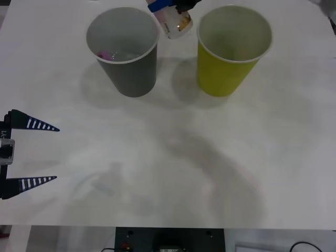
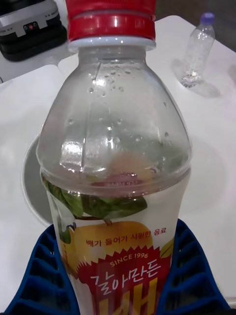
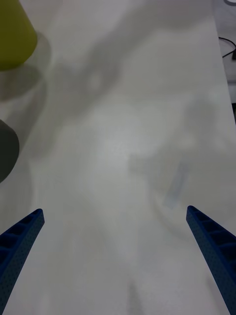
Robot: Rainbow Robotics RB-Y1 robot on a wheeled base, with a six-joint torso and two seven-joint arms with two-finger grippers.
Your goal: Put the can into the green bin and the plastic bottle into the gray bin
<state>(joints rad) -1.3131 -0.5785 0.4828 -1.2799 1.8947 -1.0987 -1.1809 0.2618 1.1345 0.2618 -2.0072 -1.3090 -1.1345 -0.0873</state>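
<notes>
— Where is the plastic bottle point(image 2: 115, 162)?
— Clamped in the right end effector point(image 2: 115, 275), above the worktop point(image 1: 168, 157) between gray bin point(image 1: 125, 50) and green bin point(image 1: 231, 50).
— Left end effector point(image 1: 39, 153)?
— Spread apart, idle at the worktop's left edge.

left end effector point(image 1: 55, 153): blue ribbed tapered fingers | black wrist, white label

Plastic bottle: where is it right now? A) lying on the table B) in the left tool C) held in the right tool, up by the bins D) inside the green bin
C: the right tool has its blue fingers clamped on the plastic bottle, and the front view shows it aloft between the gray bin and the green bin.
</notes>
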